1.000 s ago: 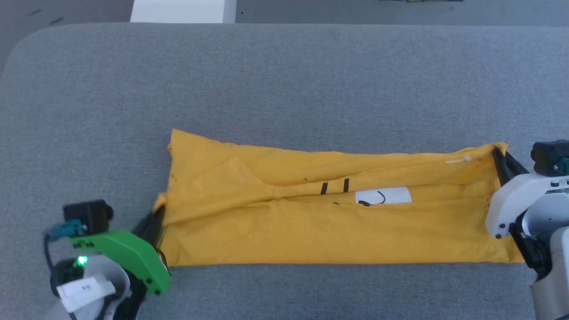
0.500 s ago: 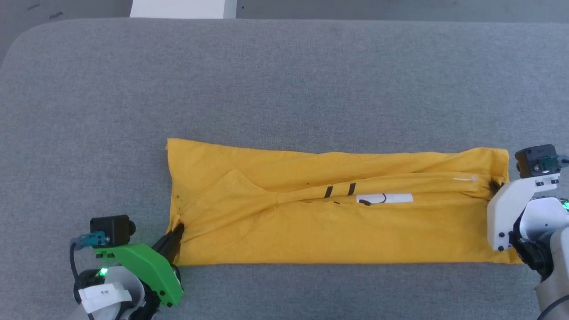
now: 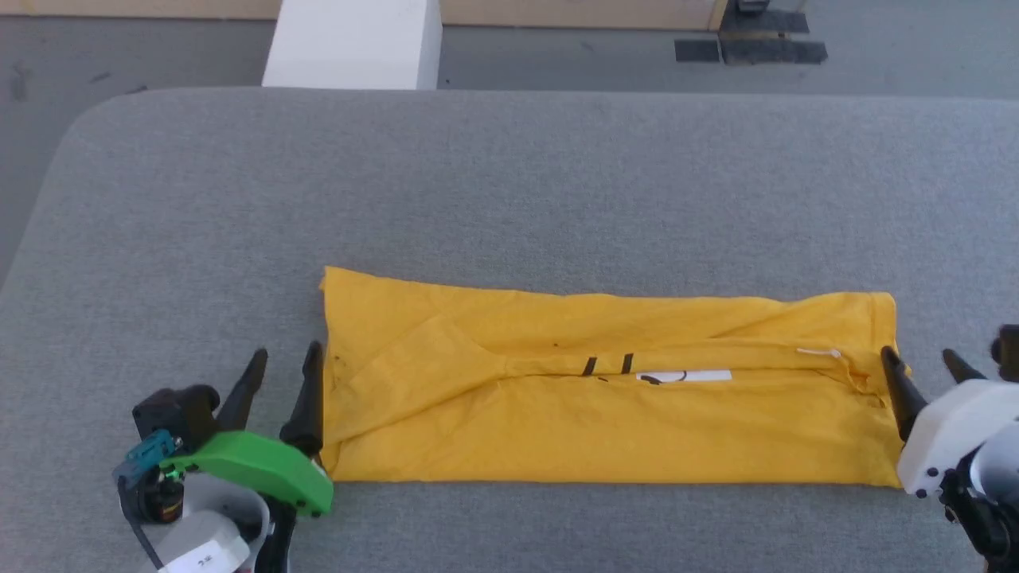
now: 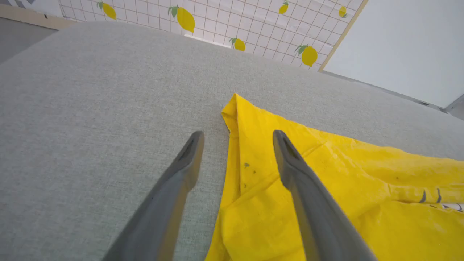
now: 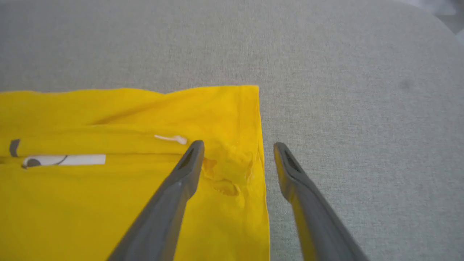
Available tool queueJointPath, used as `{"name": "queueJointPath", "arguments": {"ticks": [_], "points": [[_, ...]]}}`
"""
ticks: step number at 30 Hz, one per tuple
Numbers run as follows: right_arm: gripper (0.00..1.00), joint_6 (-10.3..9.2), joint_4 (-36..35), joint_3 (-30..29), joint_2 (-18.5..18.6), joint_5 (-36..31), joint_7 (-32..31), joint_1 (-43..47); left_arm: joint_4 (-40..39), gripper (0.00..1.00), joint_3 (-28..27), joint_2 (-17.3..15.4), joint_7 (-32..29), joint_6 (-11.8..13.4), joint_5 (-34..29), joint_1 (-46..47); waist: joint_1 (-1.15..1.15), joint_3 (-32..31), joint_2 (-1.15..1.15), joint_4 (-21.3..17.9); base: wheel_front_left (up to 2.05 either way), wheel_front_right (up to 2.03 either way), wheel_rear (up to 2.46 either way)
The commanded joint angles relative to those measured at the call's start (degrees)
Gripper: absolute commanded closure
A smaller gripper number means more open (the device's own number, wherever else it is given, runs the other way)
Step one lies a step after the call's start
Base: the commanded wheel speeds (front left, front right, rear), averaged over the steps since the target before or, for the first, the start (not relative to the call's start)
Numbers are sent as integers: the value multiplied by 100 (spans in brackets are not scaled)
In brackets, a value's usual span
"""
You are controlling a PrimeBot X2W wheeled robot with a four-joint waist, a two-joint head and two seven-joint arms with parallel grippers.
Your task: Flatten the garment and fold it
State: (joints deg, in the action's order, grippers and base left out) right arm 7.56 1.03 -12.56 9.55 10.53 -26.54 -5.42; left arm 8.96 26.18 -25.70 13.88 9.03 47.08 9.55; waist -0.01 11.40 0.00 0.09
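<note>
From the head view, the garment lies on the grey desk as a long mustard band, its long sides turned in so that they meet along a ridge down its length. The left hand sits at the garment's left end and the right hand at its right end. Both have their fingers spread wide and hold nothing. I judge they are stationed at the two short ends so you can take those ends for the next fold. A white patch shows on the ridge, right of the garment's middle.

In the left wrist view, the left hand straddles the garment's end edge, with one finger over cloth and the other over bare desk. The cloth here is thin, with soft diagonal creases and a few small dark specks.

In the right wrist view, the right hand straddles the opposite edge the same way, open and empty. Between its fingers the garment is puckered into small wrinkles, so this corner is not quite flat. A small white tag lies on the ridge just beside the inner finger.
</note>
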Motion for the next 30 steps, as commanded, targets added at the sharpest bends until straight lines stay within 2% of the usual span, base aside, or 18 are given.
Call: {"name": "queueJointPath", "arguments": {"ticks": [1,6,12,16,23,30], "points": [[0,-8,-118,-89,-147,27,163,124,-30,0,-103,101,70,57,-199,132,1,-128,0,79,0,0,0],[0,-8,-315,-414,-501,120,747,217,-219,0,-609,435,108,102,-1292,381,1,-199,0,108,0,0,0],[0,-8,-83,-719,-657,189,1286,72,-193,0,-1228,1085,110,-249,-2273,543,1,-245,0,78,0,0,0],[0,-8,453,-875,-664,371,1468,-172,64,0,-1502,1365,111,-508,-2678,613,1,-290,0,22,0,0,0],[0,-8,1733,-957,-666,277,1142,-810,412,0,-1913,1625,111,-853,-3118,607,1,-374,0,-86,0,0,0],[0,-8,2998,-1091,-667,-307,471,-1391,631,0,-2164,1826,111,-1082,-3408,574,1,-437,0,-93,0,0,0]]}}
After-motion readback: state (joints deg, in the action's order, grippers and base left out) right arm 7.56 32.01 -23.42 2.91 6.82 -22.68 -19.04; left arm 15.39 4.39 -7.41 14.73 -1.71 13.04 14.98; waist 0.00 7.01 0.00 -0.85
